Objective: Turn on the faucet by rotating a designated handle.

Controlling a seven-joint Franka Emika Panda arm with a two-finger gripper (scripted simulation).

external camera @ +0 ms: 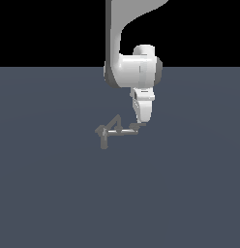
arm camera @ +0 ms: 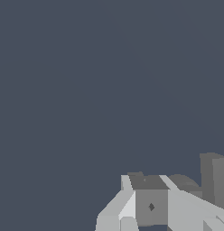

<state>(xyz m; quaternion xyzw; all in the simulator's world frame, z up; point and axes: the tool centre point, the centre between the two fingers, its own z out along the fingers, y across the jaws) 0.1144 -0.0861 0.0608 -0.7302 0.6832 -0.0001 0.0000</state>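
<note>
Hanging down from the top of the exterior view, the white Panda arm (external camera: pixel 134 68) brings its gripper (external camera: pixel 140 125) to the grey floor (external camera: pixel 54 193), right at the faucet (external camera: pixel 114 131). No brand, label or writing can be read anywhere in either view.

The faucet sits low on the floor near the middle of the exterior view. Its pale rod (external camera: pixel 123 132) runs roughly level, with the triangular peak (external camera: pixel 115 121) rising above it and the short thick stub (external camera: pixel 103 142) hanging at the exterior view's left end. At the opposite end, toward the exterior view's right, the handle (external camera: pixel 135 128) meets the gripper's tips; the two appear to touch, though the render is too coarse to say whether the fingers are around it or only beside it.

Whether the fingers are spread or closed cannot be told. The wrist view shows only blocky grey and pale shapes crowded at one edge, too close and cropped to sort out.
</note>
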